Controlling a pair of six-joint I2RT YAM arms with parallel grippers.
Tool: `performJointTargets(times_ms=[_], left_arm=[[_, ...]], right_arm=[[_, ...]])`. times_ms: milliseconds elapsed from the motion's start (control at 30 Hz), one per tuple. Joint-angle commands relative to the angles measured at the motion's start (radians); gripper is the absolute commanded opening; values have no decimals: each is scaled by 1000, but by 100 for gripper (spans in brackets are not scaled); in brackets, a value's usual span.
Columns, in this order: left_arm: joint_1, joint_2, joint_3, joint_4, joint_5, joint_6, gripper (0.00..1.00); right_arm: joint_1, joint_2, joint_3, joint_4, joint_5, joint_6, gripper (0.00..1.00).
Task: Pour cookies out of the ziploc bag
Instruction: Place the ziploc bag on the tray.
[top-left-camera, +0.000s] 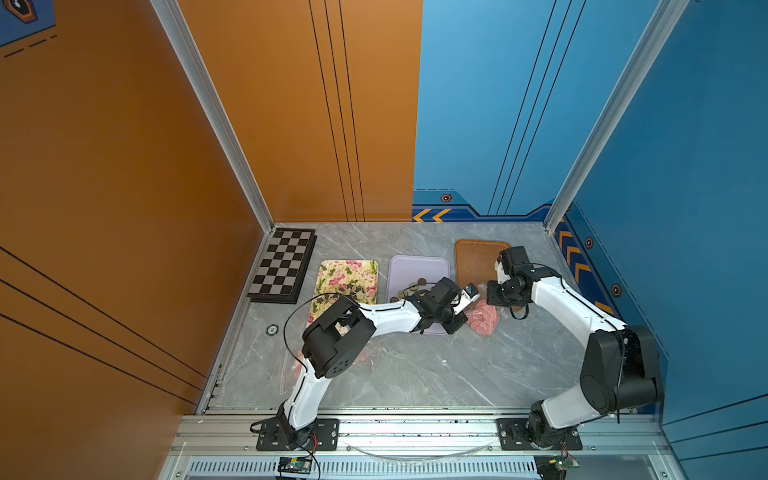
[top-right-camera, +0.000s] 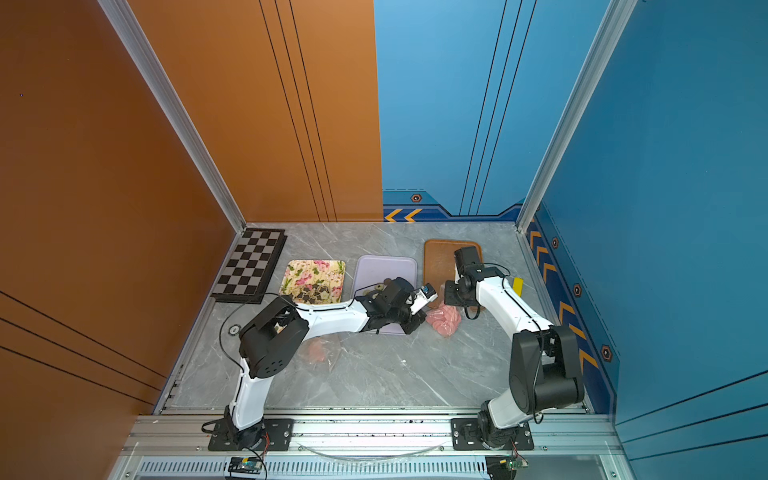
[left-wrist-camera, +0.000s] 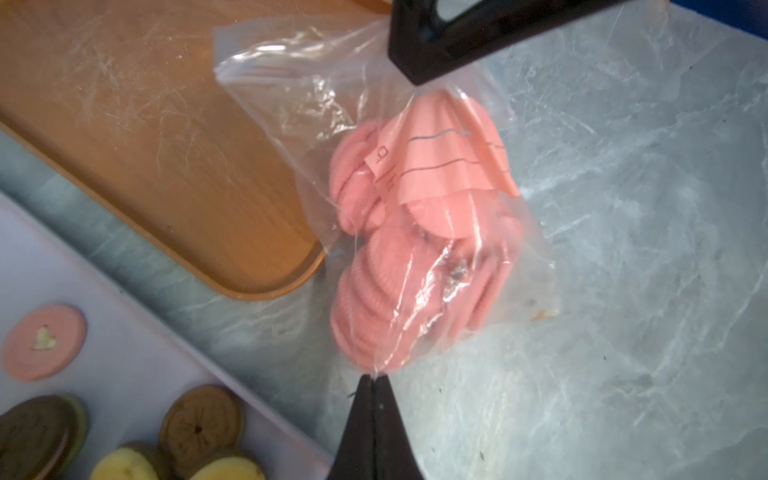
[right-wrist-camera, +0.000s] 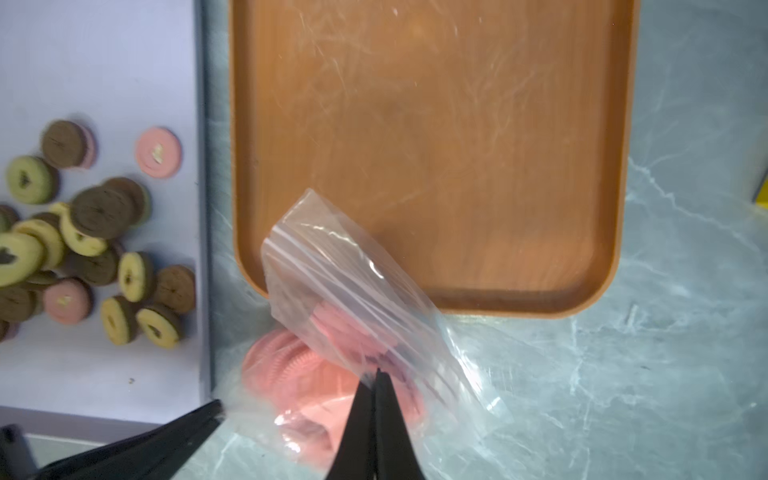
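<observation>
The clear ziploc bag (left-wrist-camera: 291, 83) lies on the grey marble table between the two arms, its mouth end resting over the near corner of the orange tray (right-wrist-camera: 457, 145). Large pink cookies (left-wrist-camera: 374, 291) fill it, also visible in the right wrist view (right-wrist-camera: 291, 374). My left gripper (left-wrist-camera: 374, 376) is shut on the bag's bottom edge. My right gripper (right-wrist-camera: 376, 374) is shut on a fold of the plastic at the bag's mouth end. In a top view the bag (top-left-camera: 482, 318) sits between the left gripper (top-left-camera: 463, 321) and the right gripper (top-left-camera: 491, 304).
A lilac tray (right-wrist-camera: 104, 62) left of the orange one holds loose brown, yellow and pink cookies (right-wrist-camera: 83, 249). Further left are a floral tray (top-left-camera: 349, 274) with dark pieces and a chessboard (top-left-camera: 284, 266). Another clear bag (top-right-camera: 318, 351) lies beneath the left arm.
</observation>
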Motion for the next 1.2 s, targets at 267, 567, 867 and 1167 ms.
performJointTargets(times_ms=[267,567,867,1167], left_arm=[[97,199,292,5,13,-159,0],[145,319,465,-50,39,-220,0],[146,319,470,-85,41,-237,0],[144,323,469,-85,1,-252,0]], right_arm=[[-56,357,443,-43,-93,-27,0],[-83,559,596,-73,-48,-91,50],[-74,229,62,155,-25,3,62],[-61,70,-14,155,0,6,63]])
